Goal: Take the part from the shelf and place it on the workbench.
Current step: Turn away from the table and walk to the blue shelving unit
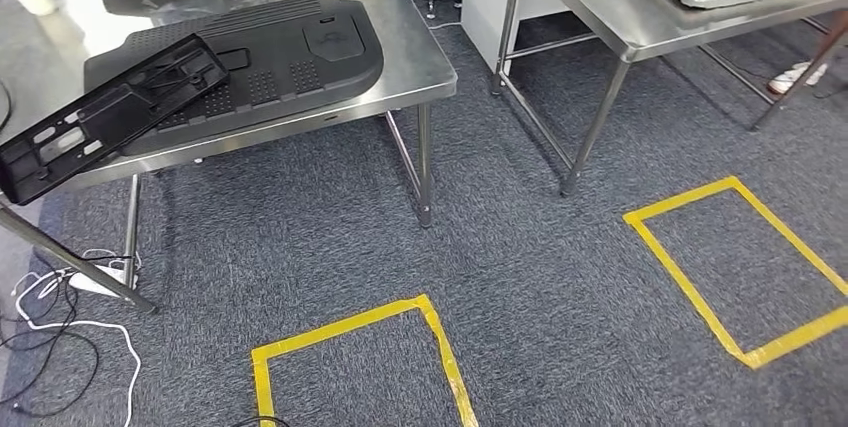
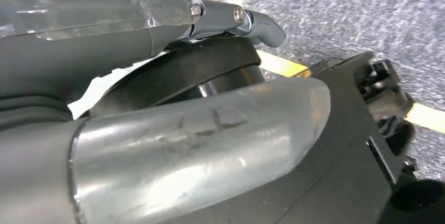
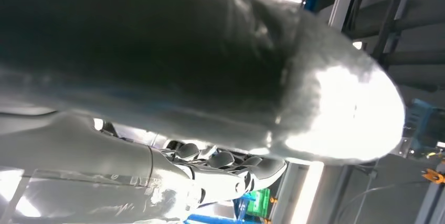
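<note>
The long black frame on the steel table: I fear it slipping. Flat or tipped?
Tipped: the black frame leans on the black panel, one end overhanging the table edge.

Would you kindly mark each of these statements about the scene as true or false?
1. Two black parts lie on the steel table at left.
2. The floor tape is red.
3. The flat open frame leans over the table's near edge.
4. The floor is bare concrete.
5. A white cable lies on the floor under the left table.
1. True: a large moulded black panel and a black frame lie on the table.
2. False: the tape is yellow.
3. True: the frame overhangs the near edge.
4. False: it is grey carpet.
5. True: the cable trails there.
</note>
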### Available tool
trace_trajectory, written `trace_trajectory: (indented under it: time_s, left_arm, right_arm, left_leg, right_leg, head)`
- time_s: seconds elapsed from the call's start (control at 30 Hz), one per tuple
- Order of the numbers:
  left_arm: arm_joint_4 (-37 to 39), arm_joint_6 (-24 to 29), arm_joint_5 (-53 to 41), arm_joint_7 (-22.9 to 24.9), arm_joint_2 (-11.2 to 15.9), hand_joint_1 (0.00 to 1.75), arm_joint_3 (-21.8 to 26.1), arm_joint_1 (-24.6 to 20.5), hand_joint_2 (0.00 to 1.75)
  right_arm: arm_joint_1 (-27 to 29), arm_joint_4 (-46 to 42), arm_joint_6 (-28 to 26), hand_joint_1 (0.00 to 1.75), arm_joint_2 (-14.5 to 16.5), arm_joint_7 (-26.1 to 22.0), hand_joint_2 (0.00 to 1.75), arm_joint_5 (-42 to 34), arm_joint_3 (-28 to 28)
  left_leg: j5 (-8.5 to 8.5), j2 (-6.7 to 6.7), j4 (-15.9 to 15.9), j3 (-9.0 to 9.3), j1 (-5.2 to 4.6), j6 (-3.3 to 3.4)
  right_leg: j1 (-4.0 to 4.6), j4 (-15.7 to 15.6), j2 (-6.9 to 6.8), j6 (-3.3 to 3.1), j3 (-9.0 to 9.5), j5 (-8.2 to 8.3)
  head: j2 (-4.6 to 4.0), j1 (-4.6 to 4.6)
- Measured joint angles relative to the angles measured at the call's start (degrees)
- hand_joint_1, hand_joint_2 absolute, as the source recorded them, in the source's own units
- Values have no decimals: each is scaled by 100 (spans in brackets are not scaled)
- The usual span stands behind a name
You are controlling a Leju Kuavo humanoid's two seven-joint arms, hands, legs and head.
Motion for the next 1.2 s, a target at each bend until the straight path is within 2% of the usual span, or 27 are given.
trace_trajectory:
  time_s: [0.07,0.13,0.17,0.2,0.23,0.27,0.3,0.33,0.4,0.43,0.5,0.53,0.57,0.63,0.67,0.7,0.73,0.77,0.8,0.83,0.9,0.97,1.0,1.03,1.1,1.17,1.2]
  left_arm:
    - [-1,-2,2,-10,-1,0,-2,-6,0]
    - [-2,0,1,-31,-1,0,-5,4,0]
    - [-2,1,0,-39,-1,0,-8,16,0]
    - [-2,2,-1,-44,0,0,-11,25,0]
    - [-2,2,-4,-46,0,0,-15,30,0]
    - [-2,2,-9,-47,-1,0,-20,29,0]
    - [-2,2,-17,-50,-1,0,-25,26,0]
    - [-2,0,-26,-55,-1,0,-28,23,0]
    - [-3,-11,-39,-65,0,0,-32,18,0]
    - [-3,-20,-42,-67,1,0,-35,16,0]
    - [-3,-39,-44,-67,1,0,-40,10,0]
    - [-3,-46,-43,-67,2,0,-42,6,0]
    - [-3,-50,-42,-67,3,0,-42,1,0]
    - [-3,-54,-36,-66,5,0,-42,-6,0]
    - [-2,-53,-28,-65,5,0,-42,-7,0]
    - [-2,-52,-19,-63,8,0,-42,-5,0]
    - [-2,-51,-10,-62,10,0,-42,-5,0]
    - [-2,-50,-2,-61,12,0,-42,-5,0]
    - [-2,-50,3,-66,14,0,-42,-5,0]
    - [-2,-50,4,-75,14,0,-43,-3,0]
    - [-2,-51,9,-105,15,0,-44,-3,0]
    - [-1,-58,15,-136,16,0,-44,-1,0]
    - [-1,-65,17,-149,15,0,-44,0,0]
    - [0,-75,20,-157,11,0,-44,-1,0]
    - [2,-93,24,-165,4,0,-44,-9,0]
    - [4,-105,27,-164,1,0,-47,2,0]
    - [7,-109,32,-163,1,0,-49,13,0]
  right_arm:
    - [8,1,-1,0,14,-30,0,-20,-14]
    - [7,2,-1,0,29,-46,0,-51,-26]
    - [10,2,-1,0,40,-51,0,-66,-29]
    - [20,2,-1,0,51,-56,0,-75,-33]
    - [28,2,-1,0,60,-60,0,-80,-36]
    - [33,2,-1,0,66,-64,0,-80,-38]
    - [35,2,-1,0,69,-66,0,-79,-41]
    - [35,2,-1,0,71,-66,0,-75,-44]
    - [39,1,-1,0,74,-65,0,-69,-51]
    - [44,0,-1,0,79,-65,0,-65,-54]
    - [59,-2,-1,0,87,-64,0,-57,-66]
    - [66,-4,-1,0,92,-62,0,-52,-75]
    - [69,-7,-1,0,94,-57,0,-49,-82]
    - [69,-11,-1,0,97,-42,0,-44,-90]
    - [65,-11,-1,0,98,-34,0,-43,-90]
    - [63,-11,-1,0,100,-29,0,-43,-90]
    - [59,-11,-1,0,102,-26,0,-42,-90]
    - [51,-10,0,0,103,-23,0,-42,-90]
    - [43,-9,1,0,105,-20,0,-42,-90]
    - [36,-8,1,0,105,-19,0,-42,-90]
    - [13,-4,1,0,108,-19,0,-40,-90]
    - [-12,1,1,0,111,-23,0,-33,-91]
    - [-19,3,1,0,112,-25,0,-27,-91]
    - [-14,4,1,0,112,-25,0,-19,-91]
    - [-14,5,1,0,111,-23,0,1,-93]
    - [-23,9,1,0,111,-11,0,14,-94]
    - [-25,12,1,0,111,-3,0,14,-94]
  left_leg:
    - [38,144,-62,15,7,71]
    - [51,291,-91,16,4,109]
    - [46,372,-90,12,-2,119]
    - [41,452,-89,11,-7,124]
    - [34,532,-88,12,-9,126]
    - [25,609,-86,18,-9,124]
    - [13,679,-85,31,-7,113]
    - [-2,738,-84,48,-11,96]
    - [-38,833,-66,78,-39,42]
    - [-50,878,-61,92,-53,16]
    - [-75,964,-56,123,-60,-35]
    - [-117,924,-18,132,-50,-68]
    - [-211,814,107,99,-38,-100]
    - [-553,507,722,-152,-13,-148]
    - [-740,413,1140,-350,-9,-159]
    - [-861,373,1494,-523,-11,-163]
    - [-868,355,1670,-618,-12,-160]
    - [-766,342,1635,-613,-14,-147]
    - [-557,316,1353,-497,-13,-125]
    - [-326,252,921,-321,-9,-97]
    - [-54,38,215,-41,4,-57]
    - [-34,-51,37,17,-8,-30]
    - [-18,1,19,20,-16,0]
    - [2,64,-7,26,-16,38]
    - [46,193,-71,39,2,114]
    - [62,326,-97,35,3,144]
    - [59,402,-95,28,0,148]
  right_leg:
    - [5,201,-216,50,-95,-146]
    - [22,805,-555,77,-370,-489]
    - [20,1164,-640,90,-536,-649]
    - [16,1418,-682,100,-651,-729]
    - [13,1497,-711,108,-680,-711]
    - [11,1358,-747,112,-602,-591]
    - [9,1029,-811,111,-427,-403]
    - [15,623,-940,107,-217,-238]
    - [49,59,-1103,51,60,-51]
    - [70,-29,-1120,19,89,-48]
    - [79,-40,-993,-46,75,-33]
    - [68,-52,-940,-75,79,-22]
    - [53,-65,-891,-110,83,-9]
    - [37,-74,-793,-162,81,7]
    - [40,-71,-735,-179,73,10]
    - [45,-65,-669,-186,68,11]
    - [49,-59,-599,-189,67,12]
    - [52,-51,-525,-189,69,12]
    - [52,-42,-447,-187,73,10]
    - [51,-33,-371,-180,76,7]
    - [54,-9,-233,-140,54,7]
    - [41,-3,-127,-70,14,24]
    - [27,-10,-72,-30,0,37]
    - [14,0,-82,0,-10,31]
    - [20,226,-329,52,-114,-131]
    - [25,851,-640,90,-398,-488]
    - [18,1217,-693,109,-568,-649]
  head:
    - [0,26]
    - [0,63]
    - [0,73]
    - [0,74]
    - [0,73]
    - [0,73]
    - [0,74]
    - [0,75]
    - [0,73]
    - [0,73]
    - [0,68]
    - [0,68]
    - [0,60]
    - [0,46]
    - [0,40]
    - [0,41]
    - [0,41]
    - [0,42]
    - [0,42]
    - [0,42]
    - [0,50]
    - [0,58]
    - [0,57]
    - [0,60]
    - [0,87]
    - [0,116]
    - [0,118]
